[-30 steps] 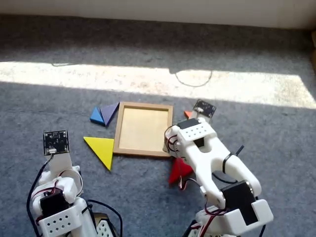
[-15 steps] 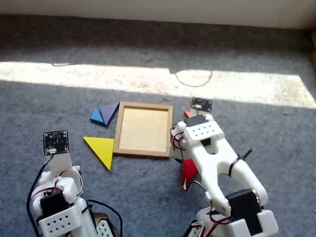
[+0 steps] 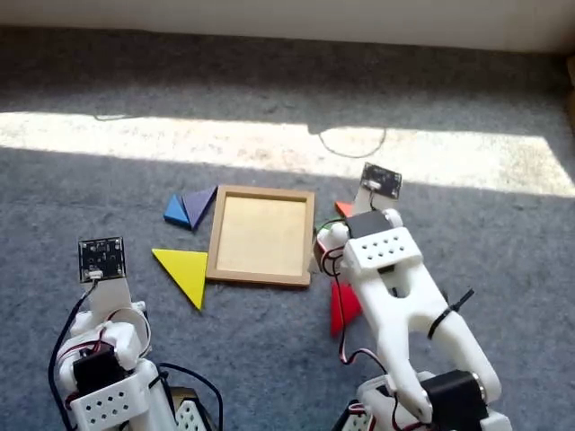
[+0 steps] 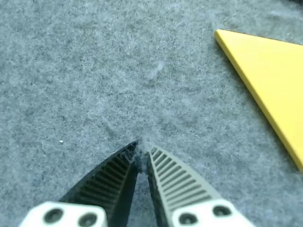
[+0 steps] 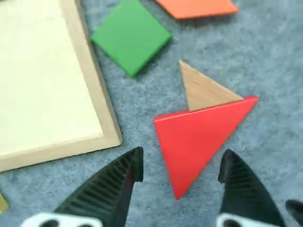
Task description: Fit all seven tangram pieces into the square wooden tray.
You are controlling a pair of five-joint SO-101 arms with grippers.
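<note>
left tool (image 4: pixel 142 150): fingers pressed right together with nothing between them, tips down close to the grey tabletop (image 3: pixel 269 359). In the high view we had the left arm (image 3: pixel 101 355) parked at the near left corner, well apart from the tray.
yellow triangle (image 3: pixel 185 269): the big one, lying flat just off the tray's left side. The left wrist view had the same yellow triangle (image 4: pixel 270 71) out ahead of the tool, not touching it.
blue triangle (image 3: pixel 175 212) and purple triangle (image 3: pixel 202 202): small pair touching each other, off the tray's far left corner.
square wooden tray (image 3: pixel 257 277): flat in the middle. Every piece we could spot lay outside it.
green square (image 5: pixel 131 35): just beside the tray's right rim (image 5: pixel 92 85).
red triangle (image 5: pixel 196 137): on the tabletop near the tray's near right corner. In the high view the red triangle (image 3: pixel 341 307) poked out from beside the right arm (image 3: pixel 395 287).
wood-coloured triangle (image 5: pixel 204 90): small, one edge up against the red one.
orange piece (image 5: pixel 196 7): past the green square, partly cut off, so we couldn't call its shape.
right tool (image 5: pixel 182 163): fingers spread wide, one on either side of the red triangle's pointed corner, gripping nothing.
</note>
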